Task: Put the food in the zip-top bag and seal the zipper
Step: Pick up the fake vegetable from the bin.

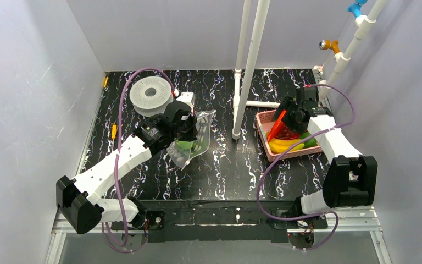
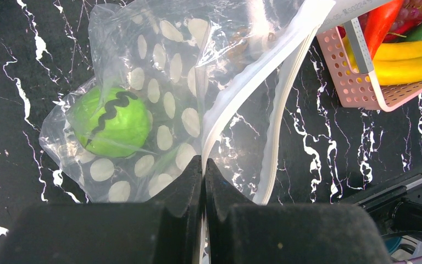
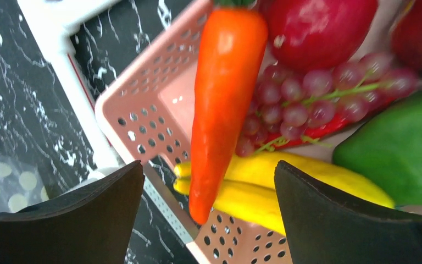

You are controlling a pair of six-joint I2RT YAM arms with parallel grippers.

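Left end effector (image 2: 203, 168): pressed together, pinching the zip-top bag (image 2: 165, 71) at its mouth edge, right beside the zipper (image 2: 253, 81). The bag is slumped on the worktop (image 1: 220, 165), left of the white post (image 1: 247, 71) and near the spool (image 1: 151, 94). One green piece (image 2: 112, 124) is seen inside it, at the closed end.

Right end effector (image 3: 207, 168): spread wide over the pink basket (image 3: 154, 110). The carrot (image 3: 225, 99) is framed between the jaws but touched by neither. Bananas (image 3: 286, 181), grapes (image 3: 307, 104) and other pieces are left in the basket.

Risks, as judged:
- The mouth is held at a single point, so it is likely to sag flat, and a long carrot could be stopped at the zipper or the bag pushed along the worktop.
- The carrot is tapered and smooth. If it is pinched near the tip it may be squeezed out or swung, and the grapes beside it may be snagged.
- The post stands between basket and bag, so a direct transfer could be clipped by it.
- If the pinched edge is raised or tilted, the green piece may be rolled back out.
- The zipper is curved and slack, so a partial seal is likely unless it is drawn straight first.

Writing: a short printed code is seen on a white part at the top edge of the left wrist view, but it is cropped and cannot be read reliably. No brand is seen on the bag, only pale dots.
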